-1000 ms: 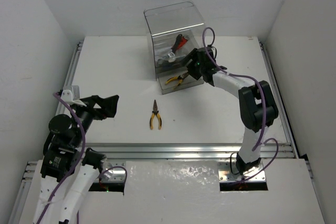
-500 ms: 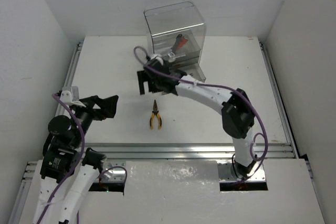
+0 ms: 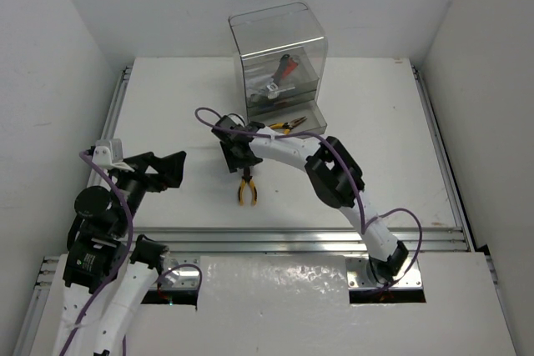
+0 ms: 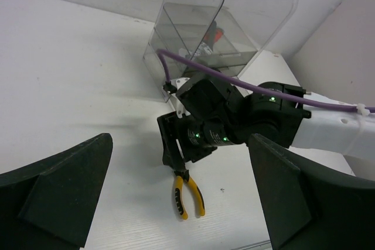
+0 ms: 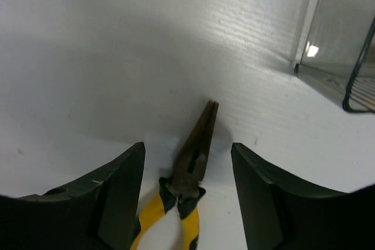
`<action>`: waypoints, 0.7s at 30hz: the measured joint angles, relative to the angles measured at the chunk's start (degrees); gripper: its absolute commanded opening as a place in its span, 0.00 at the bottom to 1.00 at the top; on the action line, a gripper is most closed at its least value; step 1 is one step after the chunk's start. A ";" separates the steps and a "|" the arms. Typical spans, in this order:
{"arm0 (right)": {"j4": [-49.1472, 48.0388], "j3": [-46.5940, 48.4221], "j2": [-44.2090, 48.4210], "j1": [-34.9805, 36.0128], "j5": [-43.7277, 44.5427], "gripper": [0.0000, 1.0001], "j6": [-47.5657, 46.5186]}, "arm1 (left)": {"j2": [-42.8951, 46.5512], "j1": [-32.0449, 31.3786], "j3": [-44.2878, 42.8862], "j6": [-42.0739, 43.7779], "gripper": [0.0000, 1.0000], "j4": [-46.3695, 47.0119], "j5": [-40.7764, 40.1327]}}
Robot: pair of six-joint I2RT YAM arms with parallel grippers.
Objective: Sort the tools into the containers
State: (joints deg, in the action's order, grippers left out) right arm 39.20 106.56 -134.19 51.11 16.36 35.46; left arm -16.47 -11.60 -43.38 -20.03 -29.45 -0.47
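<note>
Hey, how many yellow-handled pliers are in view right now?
2. One pair of pliers lies on the table, just under the right tool. The other pliers sit in the container's low front tray. More may be hidden deeper inside the container.

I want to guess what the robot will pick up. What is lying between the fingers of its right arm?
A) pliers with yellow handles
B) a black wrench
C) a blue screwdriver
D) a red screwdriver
A: in the right wrist view, the yellow-handled pliers lie flat on the table, with the right gripper spread open on either side of their nose.
</note>
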 measured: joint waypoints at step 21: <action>-2.45 -5.40 2.34 -0.39 -1.44 0.31 3.58 | 0.50 -0.02 0.00 0.00 1.00 0.02 0.04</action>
State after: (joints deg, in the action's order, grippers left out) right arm 36.75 101.16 -131.85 50.72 14.92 39.05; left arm -15.97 -11.62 -43.38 -20.03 -29.43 -0.43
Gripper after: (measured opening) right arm 0.393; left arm 0.996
